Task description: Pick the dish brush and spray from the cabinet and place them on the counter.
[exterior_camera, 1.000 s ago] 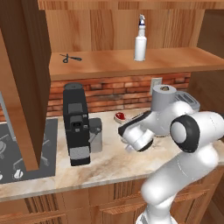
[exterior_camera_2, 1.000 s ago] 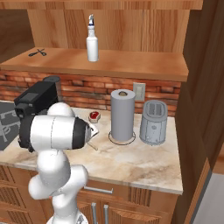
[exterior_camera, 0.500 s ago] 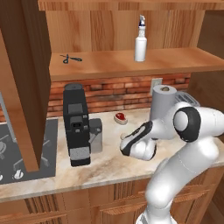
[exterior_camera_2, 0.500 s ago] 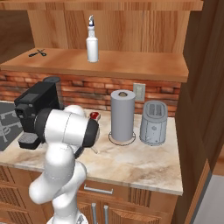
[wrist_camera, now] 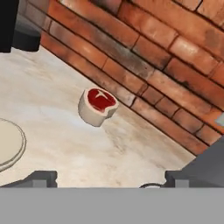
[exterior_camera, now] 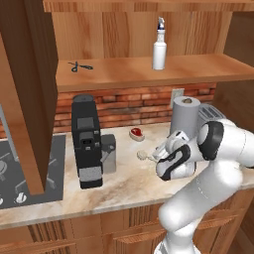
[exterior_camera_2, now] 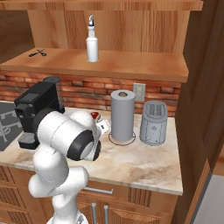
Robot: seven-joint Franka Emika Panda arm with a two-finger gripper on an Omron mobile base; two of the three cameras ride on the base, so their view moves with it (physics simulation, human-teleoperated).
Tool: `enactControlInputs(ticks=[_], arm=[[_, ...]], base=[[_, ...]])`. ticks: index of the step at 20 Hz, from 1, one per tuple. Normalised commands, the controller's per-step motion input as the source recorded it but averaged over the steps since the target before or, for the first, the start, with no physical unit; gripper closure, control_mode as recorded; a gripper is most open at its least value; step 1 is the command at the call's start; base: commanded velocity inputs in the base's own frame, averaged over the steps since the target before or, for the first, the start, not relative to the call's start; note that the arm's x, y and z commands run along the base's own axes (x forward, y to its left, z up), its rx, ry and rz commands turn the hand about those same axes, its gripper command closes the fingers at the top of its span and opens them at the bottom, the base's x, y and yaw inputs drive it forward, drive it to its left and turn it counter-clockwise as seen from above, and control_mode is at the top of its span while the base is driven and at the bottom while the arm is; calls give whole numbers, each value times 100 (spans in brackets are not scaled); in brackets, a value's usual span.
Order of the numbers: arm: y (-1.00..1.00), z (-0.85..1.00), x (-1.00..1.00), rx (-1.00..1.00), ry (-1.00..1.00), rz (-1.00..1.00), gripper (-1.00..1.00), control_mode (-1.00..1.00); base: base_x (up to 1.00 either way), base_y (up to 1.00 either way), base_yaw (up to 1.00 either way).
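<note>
The dish brush (exterior_camera: 143,155) lies on the counter (exterior_camera: 119,186), its round cream head toward the coffee machine. Its head also sits at the left edge of the hand view (wrist_camera: 8,143). My gripper (exterior_camera: 158,152) hovers low just right of the brush, open wide (wrist_camera: 111,177), holding nothing. The spray (exterior_camera: 158,44) stands upright on the wooden shelf of the open cabinet (exterior_camera: 208,67), high above the gripper; in the right base view the spray (exterior_camera_2: 92,41) is at the shelf's middle.
Black scissors (exterior_camera: 79,66) lie on the shelf's left. On the counter stand a black coffee machine (exterior_camera: 87,141), a grey paper towel roll (exterior_camera: 184,116) and a toaster (exterior_camera_2: 153,122). A small red-topped piece (wrist_camera: 98,105) sits by the brick wall. The cabinet door (exterior_camera: 25,84) hangs open at left.
The dish brush has stayed in the same spot on the counter. The hand has risen a little and moved to the right.
</note>
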Motion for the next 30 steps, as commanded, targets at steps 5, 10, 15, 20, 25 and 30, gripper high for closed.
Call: enactControlInputs(ticks=[5, 10, 15, 20, 25, 30], arm=[[-13, 67, -19, 0, -18, -18, -100, -100], [-11, 76, -28, 0, -16, -18, -100, -100], [-6, 75, -33, -1, -15, -17, -100, -100], [-1, 66, -36, -1, -10, -15, -100, -100], [0, 50, -42, -2, -2, -13, -100, -100], [-4, 28, -45, -4, 9, -12, -100, -100]], base=[[0, 0, 0], [0, 0, 0], [0, 0, 0], [0, 0, 0], [0, 0, 0], [0, 0, 0]])
